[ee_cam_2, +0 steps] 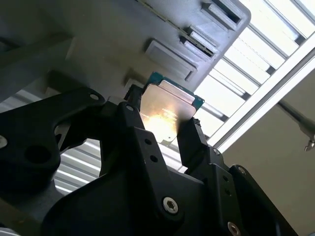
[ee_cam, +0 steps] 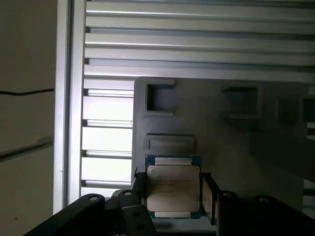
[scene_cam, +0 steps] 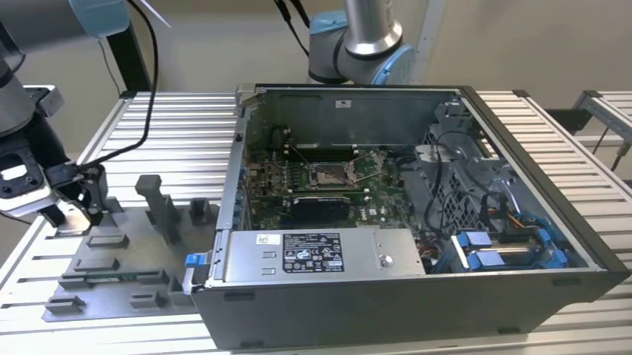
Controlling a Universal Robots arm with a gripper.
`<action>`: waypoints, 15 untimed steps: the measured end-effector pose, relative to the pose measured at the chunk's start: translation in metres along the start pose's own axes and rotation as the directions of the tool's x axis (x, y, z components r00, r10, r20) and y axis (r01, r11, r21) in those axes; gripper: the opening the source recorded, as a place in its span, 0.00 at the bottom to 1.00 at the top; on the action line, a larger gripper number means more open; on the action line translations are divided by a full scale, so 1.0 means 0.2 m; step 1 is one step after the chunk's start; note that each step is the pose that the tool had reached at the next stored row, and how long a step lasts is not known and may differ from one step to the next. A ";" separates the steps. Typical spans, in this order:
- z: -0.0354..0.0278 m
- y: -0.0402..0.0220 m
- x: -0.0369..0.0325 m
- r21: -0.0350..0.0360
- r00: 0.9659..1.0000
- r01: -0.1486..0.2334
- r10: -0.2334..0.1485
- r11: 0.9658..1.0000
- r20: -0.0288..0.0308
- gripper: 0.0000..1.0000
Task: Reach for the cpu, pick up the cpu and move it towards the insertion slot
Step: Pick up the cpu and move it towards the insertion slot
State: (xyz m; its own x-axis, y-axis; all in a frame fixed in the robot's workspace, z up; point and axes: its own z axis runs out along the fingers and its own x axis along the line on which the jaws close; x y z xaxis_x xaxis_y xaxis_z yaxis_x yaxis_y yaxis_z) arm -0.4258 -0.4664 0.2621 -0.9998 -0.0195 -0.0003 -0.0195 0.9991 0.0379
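The cpu (ee_cam: 173, 186) is a flat square chip with a silvery top and a thin green edge. It sits between the two black fingers (ee_cam: 140, 192) of my gripper (ee_cam: 172, 196), which press on its opposite sides. In the second wrist view the cpu (ee_cam_2: 166, 109) is held the same way in the gripper (ee_cam_2: 160, 123), just above the grey fixture tray (ee_cam_2: 123, 44). In the exterior view the gripper (scene_cam: 61, 214) hangs over the tray's (scene_cam: 109, 285) end at that view's left. The insertion slot (scene_cam: 331, 175), a silver-framed socket on the green board, lies inside the open computer case.
The open computer case (scene_cam: 415, 296) takes up the middle and the exterior view's right. A second arm (scene_cam: 356, 41) stands behind it. Upright grey posts (scene_cam: 156, 203) and blocks rise from the tray. Black cables (scene_cam: 148, 89) hang near my arm. Everything rests on a slatted metal table (scene_cam: 168, 126).
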 end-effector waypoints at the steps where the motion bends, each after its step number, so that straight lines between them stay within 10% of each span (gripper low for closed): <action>1: -0.001 0.000 0.000 0.000 1.000 0.000 0.000 1.000 0.000 0.00; 15: -0.032 0.001 0.000 0.000 1.000 0.000 0.000 1.000 0.000 0.00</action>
State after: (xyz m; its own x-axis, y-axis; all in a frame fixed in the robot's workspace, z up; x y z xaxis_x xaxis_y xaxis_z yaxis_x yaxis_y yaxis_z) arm -0.4258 -0.4664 0.2685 -0.9998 -0.0194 -0.0002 -0.0194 0.9991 0.0379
